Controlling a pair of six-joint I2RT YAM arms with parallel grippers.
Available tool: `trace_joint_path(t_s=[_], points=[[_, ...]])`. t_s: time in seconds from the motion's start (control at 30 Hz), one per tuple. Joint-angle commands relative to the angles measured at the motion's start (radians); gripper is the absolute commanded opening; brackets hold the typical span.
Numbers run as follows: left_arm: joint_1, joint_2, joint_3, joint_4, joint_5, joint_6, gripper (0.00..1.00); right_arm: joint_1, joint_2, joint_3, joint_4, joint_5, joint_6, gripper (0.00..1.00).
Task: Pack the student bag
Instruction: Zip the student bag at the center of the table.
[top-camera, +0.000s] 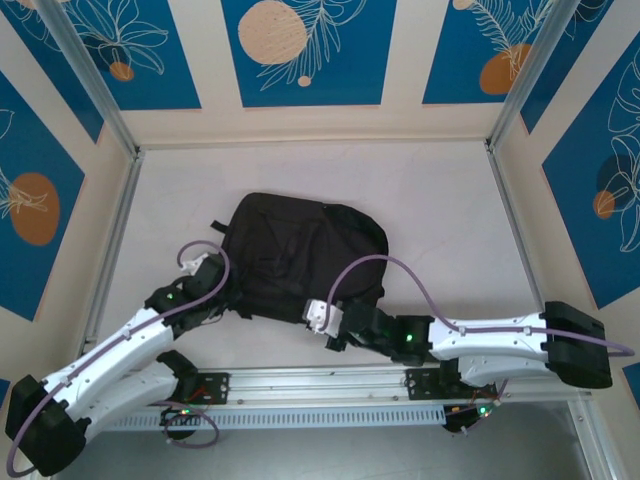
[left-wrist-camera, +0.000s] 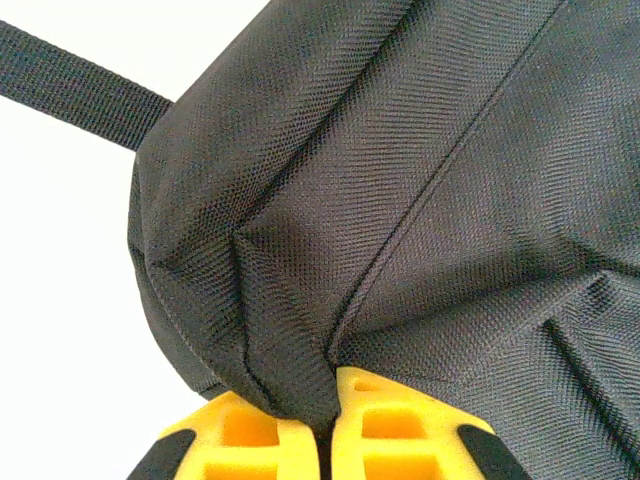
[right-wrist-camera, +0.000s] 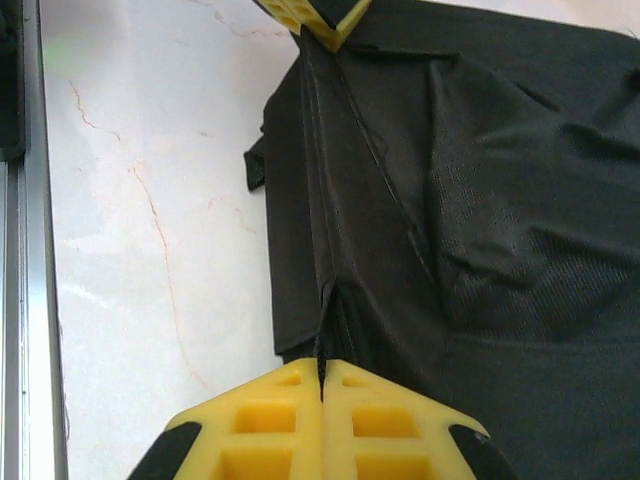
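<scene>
**Kid:** Where is the bag?

**Robot:** From up high, the black bag lies flat in the middle of the white tabletop. My left arm reaches to the bag's left side. My right arm reaches to its near edge. Both arms touch the bag.

**Kid:** What do you see from your left wrist?

**Robot:** My left jaws are pressed together on the bag. The two yellow fingers pinch a fold of the black cloth right where a seam runs down. The cloth bunches up above them. A black strap sticks out at the top left, over the white tabletop.

**Kid:** And from your right wrist?

**Robot:** My right jaws are closed tight too. A thin ridge of the bag's cloth runs down into the crack between my yellow fingers, so I am pinching the bag there. At the top there are more yellow fingertips, and they are on the bag as well. The cloth is pulled into a straight line between the two pairs. The tabletop beside the bag is white with thin reddish lines. A grey metal rail runs along the left edge.
</scene>
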Motion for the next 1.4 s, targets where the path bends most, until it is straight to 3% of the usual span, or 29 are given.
trace_joint_path(t_s=[0.0,0.27,0.43,0.6,0.7,0.8,0.87,1.0,1.2,1.37], points=[[0.025,0.018,0.032,-0.036,-0.063,0.040,0.00,-0.005,-0.062,-0.038,-0.052,0.020,0.065,0.00],[0.036,0.043,0.040,-0.053,-0.074,0.043,0.00,-0.069,-0.209,-0.114,-0.095,0.073,0.145,0.00],[0.064,0.092,0.082,-0.051,-0.082,0.085,0.01,-0.088,-0.266,-0.124,-0.119,-0.061,0.146,0.00],[0.109,0.276,0.212,-0.034,-0.010,0.146,0.11,-0.084,-0.226,-0.105,-0.063,-0.203,0.164,0.00],[0.155,0.394,0.358,-0.118,-0.025,0.142,0.29,-0.082,-0.133,-0.094,0.028,-0.242,0.193,0.00],[0.202,0.407,0.416,-0.063,0.029,0.163,0.36,-0.074,0.022,-0.034,0.087,-0.255,0.209,0.00],[0.223,0.387,0.421,-0.027,0.092,0.185,0.54,-0.060,0.123,0.038,0.093,-0.239,0.206,0.00],[0.227,0.330,0.353,0.017,0.238,0.159,0.70,-0.038,0.228,0.110,0.158,-0.239,0.203,0.00],[0.187,0.204,0.102,0.206,0.462,0.035,0.75,-0.031,0.265,0.121,0.216,-0.227,0.223,0.00],[0.093,0.190,0.028,0.290,0.422,-0.002,0.74,-0.039,0.247,0.093,0.229,-0.211,0.227,0.00]])
